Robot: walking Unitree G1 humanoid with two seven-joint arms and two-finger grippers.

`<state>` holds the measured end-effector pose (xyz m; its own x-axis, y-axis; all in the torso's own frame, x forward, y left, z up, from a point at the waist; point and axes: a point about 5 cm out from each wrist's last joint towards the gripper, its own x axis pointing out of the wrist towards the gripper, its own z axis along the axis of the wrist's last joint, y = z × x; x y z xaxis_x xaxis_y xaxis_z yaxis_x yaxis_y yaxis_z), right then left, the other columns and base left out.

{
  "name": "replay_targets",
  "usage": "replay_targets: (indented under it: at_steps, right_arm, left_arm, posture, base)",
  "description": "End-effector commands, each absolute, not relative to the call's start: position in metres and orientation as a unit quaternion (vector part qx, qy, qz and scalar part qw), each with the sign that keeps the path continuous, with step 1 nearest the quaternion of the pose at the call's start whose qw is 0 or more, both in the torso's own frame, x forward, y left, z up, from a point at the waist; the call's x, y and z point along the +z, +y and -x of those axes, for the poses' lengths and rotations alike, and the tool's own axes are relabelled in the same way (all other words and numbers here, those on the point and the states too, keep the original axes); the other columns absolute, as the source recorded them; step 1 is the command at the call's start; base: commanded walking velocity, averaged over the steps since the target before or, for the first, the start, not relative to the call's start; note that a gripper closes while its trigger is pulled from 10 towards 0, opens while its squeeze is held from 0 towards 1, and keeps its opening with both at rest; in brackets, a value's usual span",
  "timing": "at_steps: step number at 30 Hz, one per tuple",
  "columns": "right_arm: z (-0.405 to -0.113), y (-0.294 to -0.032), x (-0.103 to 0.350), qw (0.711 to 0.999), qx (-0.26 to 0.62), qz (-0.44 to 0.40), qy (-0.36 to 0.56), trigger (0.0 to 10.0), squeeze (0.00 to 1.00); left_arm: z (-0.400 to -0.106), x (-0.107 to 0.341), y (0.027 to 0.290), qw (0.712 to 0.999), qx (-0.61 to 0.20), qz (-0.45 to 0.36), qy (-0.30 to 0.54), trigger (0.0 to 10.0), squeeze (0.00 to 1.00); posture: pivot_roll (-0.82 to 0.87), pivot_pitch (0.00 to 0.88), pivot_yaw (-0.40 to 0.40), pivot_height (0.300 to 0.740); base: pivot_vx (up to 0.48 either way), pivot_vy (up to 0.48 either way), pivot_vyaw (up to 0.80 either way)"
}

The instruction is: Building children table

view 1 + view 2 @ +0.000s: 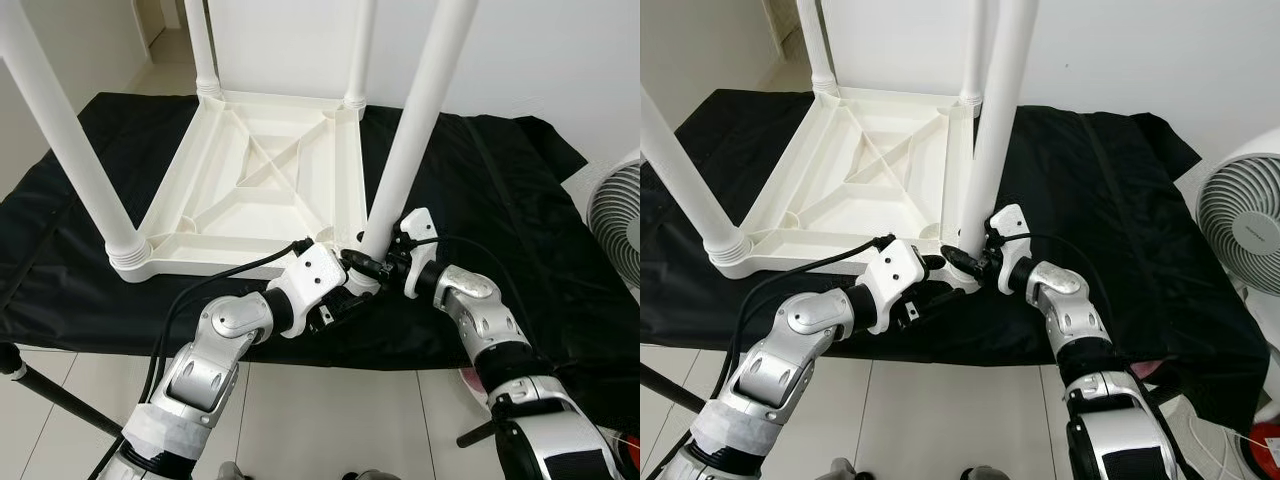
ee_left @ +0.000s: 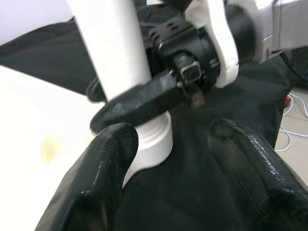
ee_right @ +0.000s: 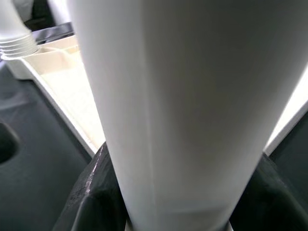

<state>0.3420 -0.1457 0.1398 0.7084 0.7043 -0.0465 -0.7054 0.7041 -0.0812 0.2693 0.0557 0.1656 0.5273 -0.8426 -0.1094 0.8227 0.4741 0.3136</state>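
A white plastic children's table (image 1: 250, 180) lies upside down on a black cloth (image 1: 500, 200), with its legs pointing up. My right gripper (image 1: 365, 262) is shut on the near right leg (image 1: 410, 130) just above its ribbed socket (image 2: 154, 139); the leg (image 3: 168, 106) passes between its two fingers (image 3: 91, 192). My left gripper (image 2: 173, 159) is open, low at the same table corner, with its fingers (image 2: 103, 178) on either side of the socket and the cloth showing between them. The right gripper's black finger (image 2: 144, 98) crosses the leg right in front of it.
A white fan (image 1: 615, 220) stands at the right edge of the cloth. A black tripod leg (image 1: 50, 395) crosses the tiled floor at the lower left. A white wall is behind the table. Cables and a red object (image 1: 1265, 435) lie at the lower right.
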Motion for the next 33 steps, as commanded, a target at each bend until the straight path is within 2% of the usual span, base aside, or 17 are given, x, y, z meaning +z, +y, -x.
replay_targets:
  at_steps: [1, 10, 11, 15, 17, 18, 20, 29, 30, 32, 33]
  right_arm:
    - [-0.341, -0.162, 0.138, 0.941, 0.335, 0.036, 0.015, 0.0, 0.00]
    - [-0.332, -0.161, 0.145, 0.974, 0.222, 0.042, 0.015, 0.0, 0.00]
    - [-0.325, -0.149, 0.145, 0.991, 0.137, 0.006, 0.010, 0.0, 0.00]
    - [-0.316, -0.135, 0.138, 0.997, 0.079, -0.014, 0.014, 0.0, 0.00]
    - [-0.316, -0.135, 0.138, 0.997, 0.079, -0.014, 0.014, 0.0, 0.00]
    - [-0.308, -0.116, 0.131, 0.999, 0.046, -0.020, 0.016, 0.0, 0.00]
    - [-0.304, -0.106, 0.131, 0.999, 0.036, -0.021, 0.010, 0.0, 0.00]
    - [-0.304, -0.115, 0.138, 1.000, 0.013, -0.018, 0.015, 0.0, 0.00]
    - [-0.303, -0.114, 0.138, 0.999, 0.020, -0.021, 0.015, 5.9, 0.00]
    - [-0.303, -0.114, 0.138, 0.999, 0.020, -0.021, 0.015, 5.9, 0.00]
    - [-0.303, -0.113, 0.138, 0.999, 0.023, -0.023, 0.015, 8.0, 0.09]
  left_arm:
    - [-0.270, 0.167, 0.057, 0.874, -0.455, -0.166, -0.034, 10.0, 0.00]
    - [-0.269, 0.166, 0.059, 0.874, -0.456, -0.166, -0.031, 10.0, 0.00]
    - [-0.268, 0.166, 0.058, 0.872, -0.458, -0.167, -0.029, 10.0, 0.00]
    - [-0.269, 0.165, 0.057, 0.870, -0.462, -0.170, -0.027, 10.0, 0.00]
    - [-0.269, 0.165, 0.057, 0.870, -0.462, -0.170, -0.027, 10.0, 0.00]
    - [-0.269, 0.165, 0.056, 0.868, -0.465, -0.172, -0.027, 10.0, 0.00]
    - [-0.270, 0.166, 0.055, 0.867, -0.466, -0.173, -0.028, 10.0, 0.00]
    - [-0.268, 0.164, 0.053, 0.864, -0.472, -0.174, -0.027, 10.0, 0.00]
    - [-0.268, 0.164, 0.053, 0.864, -0.472, -0.174, -0.028, 10.0, 0.00]
    - [-0.268, 0.164, 0.053, 0.864, -0.472, -0.174, -0.028, 10.0, 0.00]
    - [-0.268, 0.165, 0.053, 0.864, -0.472, -0.174, -0.028, 10.0, 0.00]
  posture:
    - [-0.10, 0.067, -0.017, 0.740]
    - [-0.11, 0.082, -0.010, 0.740]
    - [-0.12, 0.083, -0.002, 0.740]
    - [-0.12, 0.084, -0.001, 0.740]
    - [-0.12, 0.084, -0.001, 0.740]
    - [-0.12, 0.075, 0.003, 0.740]
    - [-0.12, 0.072, 0.003, 0.740]
    - [-0.12, 0.061, 0.001, 0.740]
    - [-0.12, 0.053, -0.001, 0.740]
    - [-0.12, 0.053, -0.001, 0.740]
    - [-0.12, 0.053, -0.001, 0.740]
  base:
    - [0.000, 0.000, 0.00]
    - [0.000, 0.000, 0.00]
    - [0.000, 0.000, 0.00]
    - [0.000, 0.000, 0.00]
    - [0.000, 0.000, 0.00]
    - [0.000, 0.000, 0.00]
    - [0.000, 0.000, 0.00]
    - [0.000, 0.000, 0.00]
    - [0.000, 0.000, 0.00]
    - [0.000, 0.000, 0.00]
    - [0.000, 0.000, 0.00]
